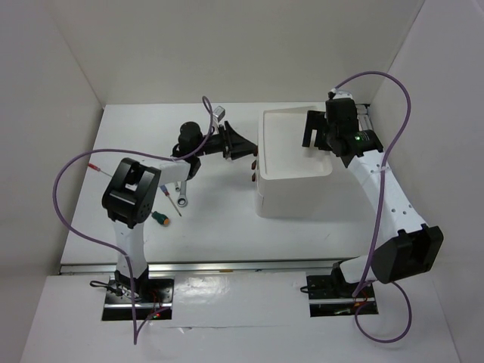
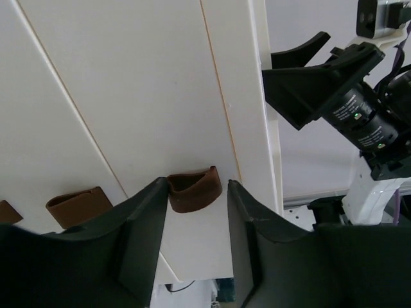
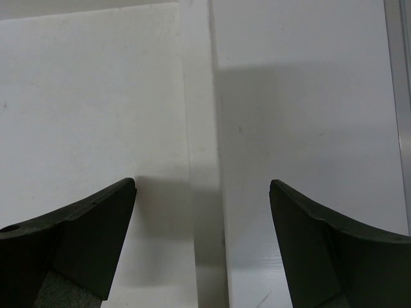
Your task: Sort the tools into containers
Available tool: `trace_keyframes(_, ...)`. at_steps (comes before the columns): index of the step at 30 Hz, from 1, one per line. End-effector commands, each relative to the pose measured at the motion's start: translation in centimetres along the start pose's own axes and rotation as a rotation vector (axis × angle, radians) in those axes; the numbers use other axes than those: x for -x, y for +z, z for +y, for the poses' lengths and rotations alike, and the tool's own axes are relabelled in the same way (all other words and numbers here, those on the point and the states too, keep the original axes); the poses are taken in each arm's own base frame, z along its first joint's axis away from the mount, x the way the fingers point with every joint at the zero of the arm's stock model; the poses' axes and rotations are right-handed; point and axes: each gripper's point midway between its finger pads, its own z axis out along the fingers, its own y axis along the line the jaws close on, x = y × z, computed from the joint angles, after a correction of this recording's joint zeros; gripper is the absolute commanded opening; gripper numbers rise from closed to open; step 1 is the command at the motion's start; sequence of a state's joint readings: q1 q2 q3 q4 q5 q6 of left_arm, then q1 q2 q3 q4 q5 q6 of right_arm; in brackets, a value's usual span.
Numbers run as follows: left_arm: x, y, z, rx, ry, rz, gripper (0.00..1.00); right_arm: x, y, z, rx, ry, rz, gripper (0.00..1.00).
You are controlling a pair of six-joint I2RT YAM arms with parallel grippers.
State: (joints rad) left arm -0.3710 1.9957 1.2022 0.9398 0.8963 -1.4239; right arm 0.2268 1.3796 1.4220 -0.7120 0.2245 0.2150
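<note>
Tools (image 1: 181, 197) lie loose on the white table (image 1: 227, 227), left of the containers and near my left arm. A silver wrench (image 1: 182, 198) sits beside a thin dark-shafted screwdriver (image 1: 175, 206). A stubby green-and-orange screwdriver (image 1: 159, 218) lies just below them. A slim red-handled tool (image 1: 96, 166) lies well apart, toward the left wall. I cannot make out the pliers.

The white box unit (image 1: 295, 193) stands right of centre, with its shallow top tray (image 1: 287, 144) facing up. Its drawer fronts (image 2: 148, 96) face my left arm.

The left gripper (image 2: 198, 196) reaches in sideways at that face. Its two fingers (image 2: 144, 224) straddle a dark brown knob (image 2: 192, 187). One finger meets the knob's edge, while a sliver of white shows between the knob and the other. I therefore read the jaws as parted around the knob, not clamped on it. A second knob (image 2: 77, 206) shows on the neighbouring drawer.

The right gripper (image 3: 203, 186) hangs over the tray, above its rim. Its fingers (image 3: 90, 224) are spread wide with nothing between them.
</note>
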Motion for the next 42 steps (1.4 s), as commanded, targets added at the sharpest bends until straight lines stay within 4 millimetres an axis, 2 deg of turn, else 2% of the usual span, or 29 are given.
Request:
trace_keyframes(1, -1.0, 0.3, -1.1, -0.078, 0.045, 0.031, 0.52, -1.7, -0.4, -0.2, -0.005, -0.038, 0.047, 0.92)
trace_keyframes(5, -1.4, 0.2, -0.5, -0.075, 0.038, 0.042, 0.36, -1.7, -0.4, -0.2, -0.005, -0.038, 0.047, 0.92)
trace_keyframes(11, -1.4, 0.2, -0.4, -0.080, 0.036, 0.042, 0.18, -1.7, -0.4, -0.2, -0.005, -0.038, 0.047, 0.92)
trace_keyframes(12, -1.4, 0.2, -0.4, -0.080, 0.036, 0.042, 0.10, -1.7, -0.4, -0.2, -0.005, -0.038, 0.047, 0.92)
trace_keyframes(14, -1.3, 0.2, -0.7, -0.091, 0.043, 0.040, 0.02, -2.0, -0.2, -0.3, -0.008, -0.040, 0.056, 0.92)
trace_keyframes(18, -1.4, -0.5, -0.8, -0.075, 0.055, 0.033, 0.00, -2.0, -0.2, -0.3, -0.007, -0.051, 0.056, 0.92)
trace_keyframes(19, -0.7, -1.6, -0.2, -0.050, 0.050, 0.008, 0.00, -2.0, -0.2, -0.3, -0.007, -0.051, 0.056, 0.92)
trace_keyframes(22, -0.1, -3.6, -0.1, -0.005, 0.064, -0.026, 0.00, -1.8, -0.5, -0.5, -0.016, -0.049, 0.044, 0.92)
trace_keyframes(23, 1.0, -4.8, 0.1, 0.011, 0.058, -0.058, 0.00, -1.8, -0.5, -0.5, -0.016, -0.049, 0.044, 0.92)
trace_keyframes(24, 1.5, -5.5, -0.5, 0.009, 0.084, -0.076, 0.00, -2.1, -0.4, -0.6, -0.018, -0.051, 0.053, 0.92)
trace_keyframes(25, 1.6, -6.3, -0.2, 0.020, 0.071, -0.078, 0.00, -2.1, -0.4, -0.6, -0.018, -0.051, 0.053, 0.92)
trace_keyframes(27, 2.9, -8.4, 0.0, 0.039, 0.091, -0.121, 0.00, -2.1, -0.4, -0.6, -0.018, -0.051, 0.053, 0.92)
trace_keyframes(28, 3.2, -9.2, -0.6, 0.043, 0.092, -0.129, 0.00, -2.1, -0.4, -0.6, -0.018, -0.051, 0.053, 0.92)
trace_keyframes(29, 3.8, -10.6, 0.0, 0.070, 0.082, -0.160, 0.00, -2.1, -0.4, -0.6, -0.018, -0.051, 0.053, 0.92)
trace_keyframes(34, 4.3, -13.6, 0.4, 0.134, 0.073, -0.203, 0.00, -2.2, -0.4, -0.3, -0.011, -0.057, 0.053, 0.92)
trace_keyframes(35, 4.2, -13.6, 0.2, 0.138, 0.073, -0.201, 0.01, -2.2, -0.4, -0.3, -0.011, -0.057, 0.053, 0.92)
trace_keyframes(36, 3.9, -13.8, 0.2, 0.158, 0.069, -0.205, 0.28, -2.3, -0.5, -0.1, 0.000, -0.066, 0.056, 0.92)
trace_keyframes(38, 3.9, -14.1, 0.3, 0.192, 0.075, -0.219, 0.65, -2.5, -0.2, -0.1, -0.002, -0.068, 0.065, 0.92)
trace_keyframes(39, 4.6, -14.4, 0.2, 0.219, 0.090, -0.244, 0.79, -2.5, -0.2, -0.1, -0.002, -0.068, 0.065, 0.92)
trace_keyframes(40, 4.2, -14.8, 0.6, 0.276, 0.086, -0.238, 0.91, -2.5, -0.2, -0.1, -0.002, -0.068, 0.065, 0.92)
trace_keyframes(42, 5.2, -15.5, 1.3, 0.380, 0.099, -0.280, 0.95, -2.2, -0.1, 0.0, 0.000, -0.066, 0.056, 0.93)
